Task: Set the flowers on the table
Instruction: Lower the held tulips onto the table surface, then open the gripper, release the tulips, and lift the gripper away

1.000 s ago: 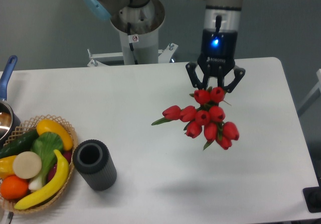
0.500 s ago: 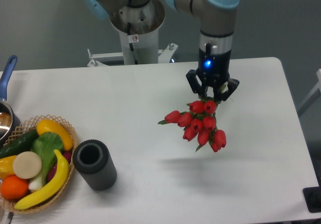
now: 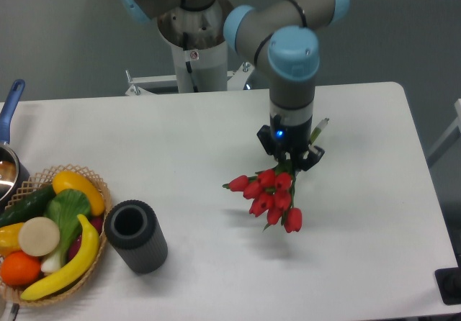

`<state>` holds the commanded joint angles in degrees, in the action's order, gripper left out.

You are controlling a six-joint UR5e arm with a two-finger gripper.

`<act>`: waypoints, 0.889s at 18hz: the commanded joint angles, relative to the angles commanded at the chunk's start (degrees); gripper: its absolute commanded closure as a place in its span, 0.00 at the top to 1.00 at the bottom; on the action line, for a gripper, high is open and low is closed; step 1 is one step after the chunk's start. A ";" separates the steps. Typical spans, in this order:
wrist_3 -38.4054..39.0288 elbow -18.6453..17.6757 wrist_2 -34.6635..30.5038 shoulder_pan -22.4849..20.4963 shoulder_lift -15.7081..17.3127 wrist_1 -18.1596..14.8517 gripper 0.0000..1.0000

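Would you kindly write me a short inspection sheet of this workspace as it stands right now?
Surface: white table, bare around the middle.
Job's things: red flowers held in the tool, buds pointing toward the front edge; whether they touch the table cannot be told.
Clutter: dark ribbed cylinder; wicker basket of fruit and vegetables, with a banana; pot with blue handle at the left edge.
Tool: shut on the flowers.
Cables: a dark one hangs behind the table.
Surroundings: grey wall, arm's pedestal behind the table.
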<state>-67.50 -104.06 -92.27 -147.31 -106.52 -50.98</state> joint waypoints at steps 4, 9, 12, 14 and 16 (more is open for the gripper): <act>-0.18 -0.09 -3.44 1.23 -3.16 0.00 0.36; -0.18 -0.62 -3.71 1.32 -3.70 -0.17 0.37; -0.18 -0.18 -3.09 1.06 -2.91 -0.27 0.44; -0.18 0.00 -2.22 0.44 -2.12 0.52 0.81; -0.18 1.48 0.84 -1.04 0.24 1.92 1.00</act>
<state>-67.68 -102.58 -91.43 -148.35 -106.28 -49.05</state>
